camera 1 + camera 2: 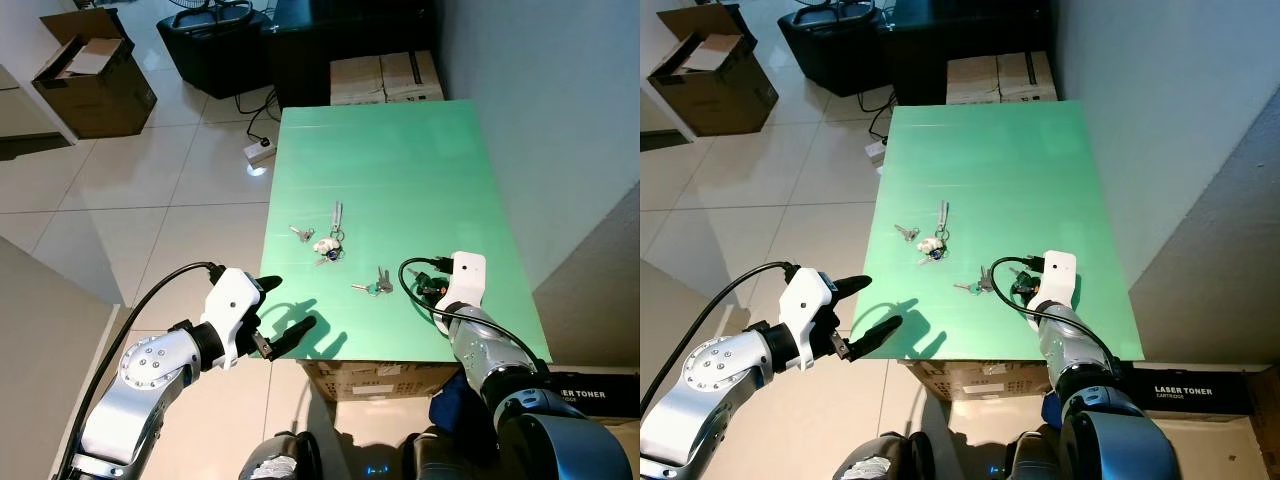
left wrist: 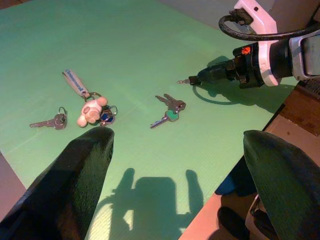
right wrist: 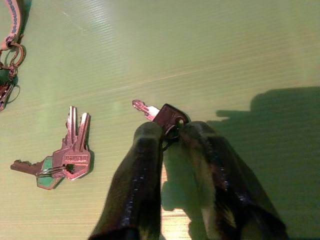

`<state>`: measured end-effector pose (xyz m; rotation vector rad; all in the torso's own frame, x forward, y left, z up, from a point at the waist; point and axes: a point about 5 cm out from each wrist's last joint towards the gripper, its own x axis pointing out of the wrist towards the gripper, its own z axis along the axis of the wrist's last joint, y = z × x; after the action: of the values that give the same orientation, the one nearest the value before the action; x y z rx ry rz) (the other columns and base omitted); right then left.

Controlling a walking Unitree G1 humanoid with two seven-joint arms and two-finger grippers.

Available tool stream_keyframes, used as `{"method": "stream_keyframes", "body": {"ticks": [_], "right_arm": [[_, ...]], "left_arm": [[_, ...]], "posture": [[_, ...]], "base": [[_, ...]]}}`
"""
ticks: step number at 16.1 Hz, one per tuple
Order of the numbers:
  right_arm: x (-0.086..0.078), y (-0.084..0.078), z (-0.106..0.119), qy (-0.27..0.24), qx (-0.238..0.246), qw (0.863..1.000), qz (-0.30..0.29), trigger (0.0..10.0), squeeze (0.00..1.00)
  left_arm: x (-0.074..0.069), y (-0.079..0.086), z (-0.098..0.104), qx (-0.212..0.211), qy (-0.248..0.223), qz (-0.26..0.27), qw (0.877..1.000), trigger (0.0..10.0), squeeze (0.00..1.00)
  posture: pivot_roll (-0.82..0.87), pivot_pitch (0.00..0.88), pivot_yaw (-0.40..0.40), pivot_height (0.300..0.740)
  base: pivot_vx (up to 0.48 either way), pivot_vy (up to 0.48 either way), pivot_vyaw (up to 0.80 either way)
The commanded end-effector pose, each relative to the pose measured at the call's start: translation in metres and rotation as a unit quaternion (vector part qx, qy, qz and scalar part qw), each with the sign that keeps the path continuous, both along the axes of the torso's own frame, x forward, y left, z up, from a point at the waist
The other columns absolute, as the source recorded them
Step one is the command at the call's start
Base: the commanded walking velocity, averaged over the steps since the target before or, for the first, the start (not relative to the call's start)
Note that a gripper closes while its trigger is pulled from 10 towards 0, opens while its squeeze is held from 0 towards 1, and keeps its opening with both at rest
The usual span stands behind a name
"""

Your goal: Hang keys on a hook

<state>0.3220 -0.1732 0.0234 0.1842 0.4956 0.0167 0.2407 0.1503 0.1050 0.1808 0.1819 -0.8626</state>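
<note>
My left gripper hovers at the near left corner of the green table, its two black fingers spread wide with nothing between them, throwing a forked shadow on the ribbed matte surface. My right gripper sits low over the near right part of the table, fingers drawn almost together and pinching the dark head of a single key, whose silver blade pokes out flat along the tabletop. Just beside it lies a small bunch with a green-capped key. Farther toward the middle rests a ring with a cream plush charm and a strap, then a lone key on a ring toward the left edge.
</note>
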Motion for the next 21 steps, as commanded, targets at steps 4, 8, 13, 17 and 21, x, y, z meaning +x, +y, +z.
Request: {"method": "stream_keyframes", "body": {"ticks": [4,8,13,17,21], "right_arm": [[-0.001,0.003,-0.001,-0.007,-0.004,1.0,-0.005,0.0,0.0],[-0.002,0.004,0.004,-0.057,-0.112,0.992,0.027,0.0,0.0],[-0.017,0.013,-0.002,-0.105,-0.231,0.965,0.068,0.0,0.0],[-0.026,0.019,-0.005,-0.132,-0.271,0.951,0.068,0.0,0.0],[-0.034,0.045,-0.011,-0.148,-0.281,0.94,0.126,0.0,0.0]], "left_arm": [[-0.001,0.001,0.001,0.007,0.001,-0.002,1.0,10.0,0.0],[0.0,0.001,0.001,0.005,-0.007,0.006,1.0,10.0,0.0],[-0.002,0.002,0.001,0.006,-0.004,0.005,1.0,10.0,0.0],[-0.002,0.004,0.001,0.009,-0.003,0.005,1.0,10.0,0.0],[-0.002,0.006,0.002,0.013,-0.003,0.004,1.0,10.0,0.0]], "posture": [[0.02,0.174,0.161,0.74],[0.02,0.174,0.155,0.74],[0.02,0.177,0.162,0.74],[0.03,0.175,0.169,0.74],[0.04,0.167,0.179,0.74]], "base": [[0.0,0.0,0.0],[0.0,0.0,0.0],[0.0,0.0,0.0],[0.0,0.0,0.0],[0.0,0.0,0.0]]}}
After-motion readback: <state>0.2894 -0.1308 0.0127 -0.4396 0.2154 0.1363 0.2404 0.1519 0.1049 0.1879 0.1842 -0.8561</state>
